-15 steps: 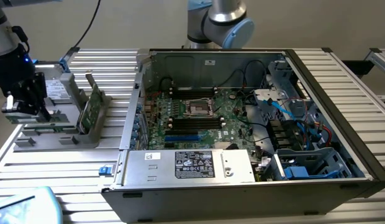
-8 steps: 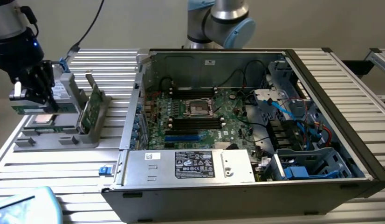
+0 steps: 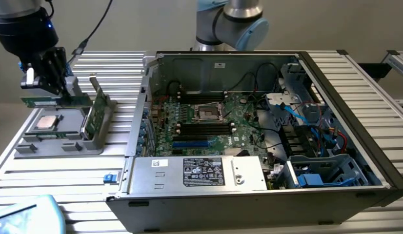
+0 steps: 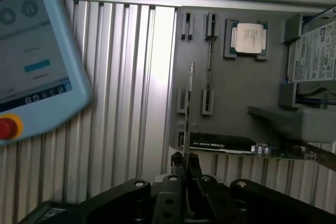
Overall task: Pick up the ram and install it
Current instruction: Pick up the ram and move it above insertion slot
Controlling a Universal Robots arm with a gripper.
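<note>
My gripper (image 3: pixel 58 95) hangs above the near end of the grey parts tray (image 3: pixel 32 146) at the exterior view's left. It is shut on the ram (image 3: pixel 42 101), a narrow green stick held level by its upper edge, clear of the tray. The wrist view shows the ram (image 4: pixel 190 103) edge-on as a thin line running out from between the closed fingertips of the gripper (image 4: pixel 185 157), with the tray (image 4: pixel 252 87) well below. The open computer case (image 3: pixel 253 204) lies to the exterior view's right, and its motherboard carries long black memory slots (image 3: pixel 201 129).
A silver processor chip (image 3: pixel 47 122) (image 4: pixel 249 38) lies in the tray. A green expansion card (image 3: pixel 95 114) stands on edge at the tray's side nearest the case. A teach pendant (image 4: pixel 31 51) rests on the ribbed table. The case wall (image 3: pixel 139 117) rises between tray and motherboard.
</note>
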